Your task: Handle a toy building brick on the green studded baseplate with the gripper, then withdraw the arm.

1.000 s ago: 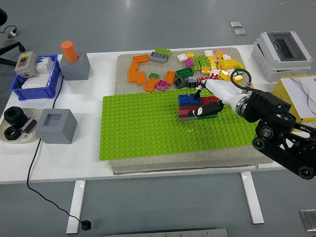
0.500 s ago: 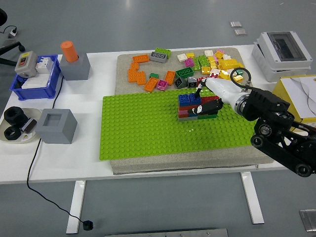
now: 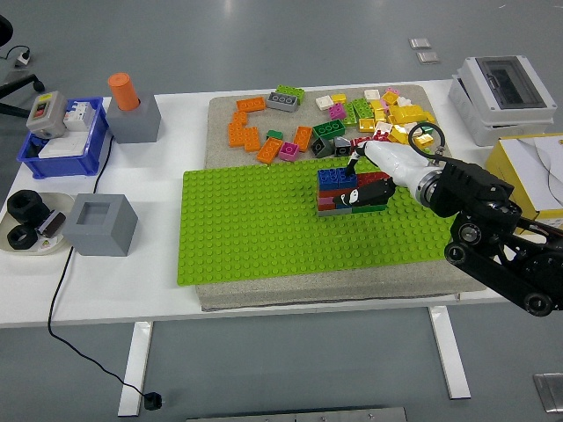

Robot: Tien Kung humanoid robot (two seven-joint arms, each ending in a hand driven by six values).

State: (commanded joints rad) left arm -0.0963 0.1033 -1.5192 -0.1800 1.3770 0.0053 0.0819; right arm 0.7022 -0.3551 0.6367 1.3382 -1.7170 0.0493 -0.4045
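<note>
The right robot hand (image 3: 365, 185) reaches over the baseplate (image 3: 264, 229), its dark fingers (image 3: 374, 191) against the brick stack (image 3: 339, 189) there; whether they grip it I cannot tell. Loose bricks (image 3: 264, 136) lie beyond, on the bench (image 3: 167, 290).

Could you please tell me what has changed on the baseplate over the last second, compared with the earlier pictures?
Very little. The right hand stays at the small stack of bricks on the green baseplate, and the right arm has shifted only slightly; whether it grips a brick cannot be told. The right-hand blue brick on top of the stack now sits flush beside the other blue one; the loose bricks behind the plate and the grey boxes at the left stayed put.
</note>
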